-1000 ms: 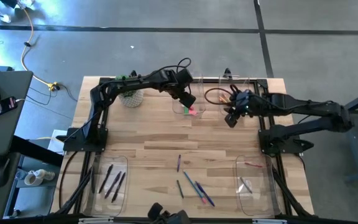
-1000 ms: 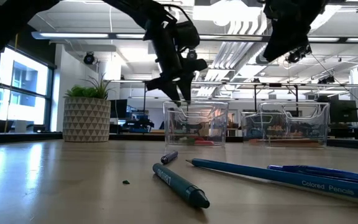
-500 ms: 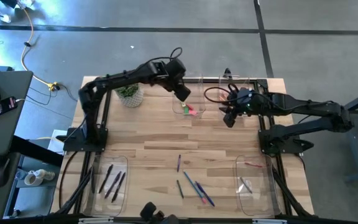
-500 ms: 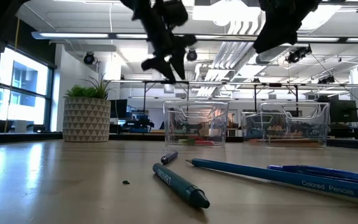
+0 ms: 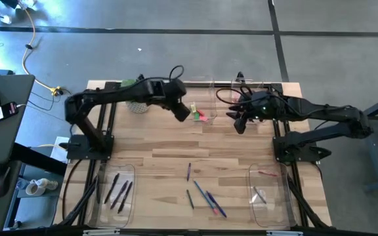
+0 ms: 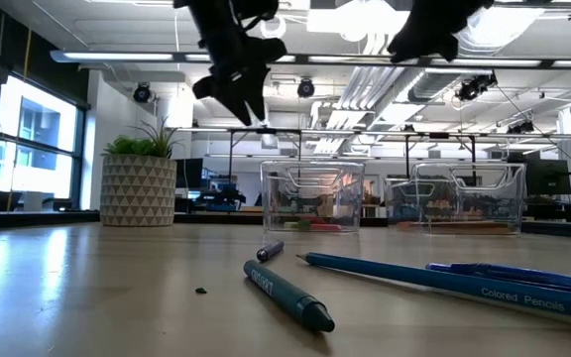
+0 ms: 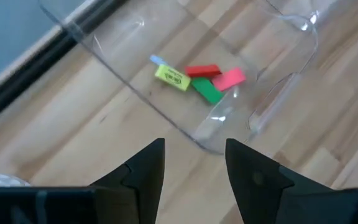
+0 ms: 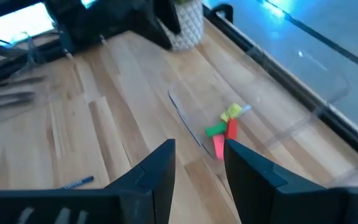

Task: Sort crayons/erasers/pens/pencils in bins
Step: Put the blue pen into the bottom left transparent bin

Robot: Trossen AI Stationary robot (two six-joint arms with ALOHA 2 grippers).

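Four erasers (image 7: 197,79) in one clear bin (image 7: 278,93)

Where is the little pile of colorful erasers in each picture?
High view: erasers in the far-middle bin.
Low view: low colored bits in the left clear bin.
Left wrist view: picture's middle.
Right wrist view: right of center.
Shared landmark: potted plant.

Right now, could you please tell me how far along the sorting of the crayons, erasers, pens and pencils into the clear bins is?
Done: four small block erasers lie in one clear plastic bin; dark sticks fill another. In hand: nothing; the left gripper and right gripper hover open. Left: loose blue and green sticks mid-table.
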